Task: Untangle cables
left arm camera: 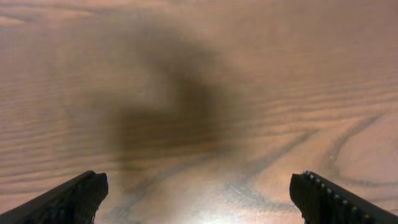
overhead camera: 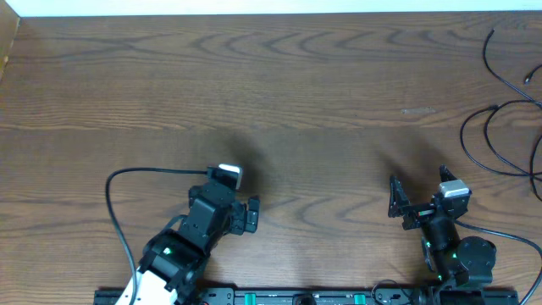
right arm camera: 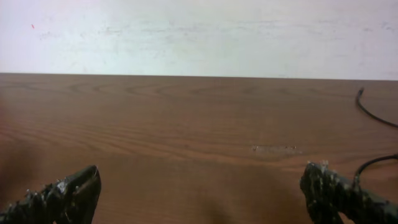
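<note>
A black cable (overhead camera: pixel 491 140) lies in loose loops at the far right edge of the table, partly cut off by the frame. A small black cable end (overhead camera: pixel 529 78) shows near it. No white cord can be made out. In the right wrist view, bits of the black cable (right arm camera: pixel 373 116) show at the right edge. My left gripper (overhead camera: pixel 233 203) is open and empty, low over bare wood (left arm camera: pixel 199 199). My right gripper (overhead camera: pixel 417 188) is open and empty (right arm camera: pixel 202 190), left of the cable and apart from it.
The wooden table (overhead camera: pixel 279 93) runs to a pale wall at the back (right arm camera: pixel 199 31). A thick black wire (overhead camera: pixel 110 199) fixed to the left arm loops out on the left. A faint scuff (overhead camera: pixel 417 110) marks the wood.
</note>
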You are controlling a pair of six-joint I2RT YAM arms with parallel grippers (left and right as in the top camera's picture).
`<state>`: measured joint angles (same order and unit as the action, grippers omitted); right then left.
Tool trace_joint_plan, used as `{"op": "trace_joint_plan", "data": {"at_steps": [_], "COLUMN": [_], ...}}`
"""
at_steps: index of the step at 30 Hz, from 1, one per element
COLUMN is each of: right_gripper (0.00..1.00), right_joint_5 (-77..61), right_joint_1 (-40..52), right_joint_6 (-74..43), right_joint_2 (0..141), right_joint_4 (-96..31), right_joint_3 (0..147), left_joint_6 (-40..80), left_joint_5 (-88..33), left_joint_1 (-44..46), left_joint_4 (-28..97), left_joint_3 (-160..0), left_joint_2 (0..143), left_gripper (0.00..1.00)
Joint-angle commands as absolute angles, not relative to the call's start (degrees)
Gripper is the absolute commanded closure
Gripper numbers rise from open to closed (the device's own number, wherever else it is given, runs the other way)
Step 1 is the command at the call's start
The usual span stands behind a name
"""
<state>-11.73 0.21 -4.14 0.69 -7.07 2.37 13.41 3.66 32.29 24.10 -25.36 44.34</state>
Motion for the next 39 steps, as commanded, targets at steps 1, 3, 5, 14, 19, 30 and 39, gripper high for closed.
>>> {"op": "trace_joint_plan", "data": {"at_steps": [1,3,5,14,19,30,39], "right_gripper": [0.01,0.01,0.01,0.01,0.01,0.01,0.01], "right_joint_5": [-11.5,-11.5,-11.5,-11.5,-11.5,-11.5,-11.5], "right_joint_1": [0.5,0.5,0.5,0.5,0.5,0.5,0.5], "right_joint_6": [-4.9,-4.9,-4.9,-4.9,-4.9,-4.9,-4.9], "right_joint_2": [0.3,0.3,0.3,0.3,0.3,0.3,0.3], "right_joint_4": [-7.1,-7.2,-7.1,-7.1,-7.1,-7.1,-7.1], "right_joint_3": [2.0,2.0,2.0,2.0,2.0,2.0,2.0], "left_joint_6": [12.0,12.0,11.6,9.6,8.5,8.6,8.6], "left_joint_5": [1.0,1.0,1.0,1.0,0.6,-3.4,-3.9], "left_joint_1": [32.1,32.1,31.9,24.5,20.1,10.8,7.1], "left_joint_4": [15.6,9.2,3.0,-12.9,-12.8,-7.2,-2.2], "left_joint_3": [-20.2,-17.2,-14.3,-8.8,-8.7,-8.7,-5.2], "left_joint_2": [43.8,41.6,38.4,25.1,19.2,7.4,2.8], "left_gripper": [0.01,0.01,0.01,0.01,0.01,0.01,0.01]}}
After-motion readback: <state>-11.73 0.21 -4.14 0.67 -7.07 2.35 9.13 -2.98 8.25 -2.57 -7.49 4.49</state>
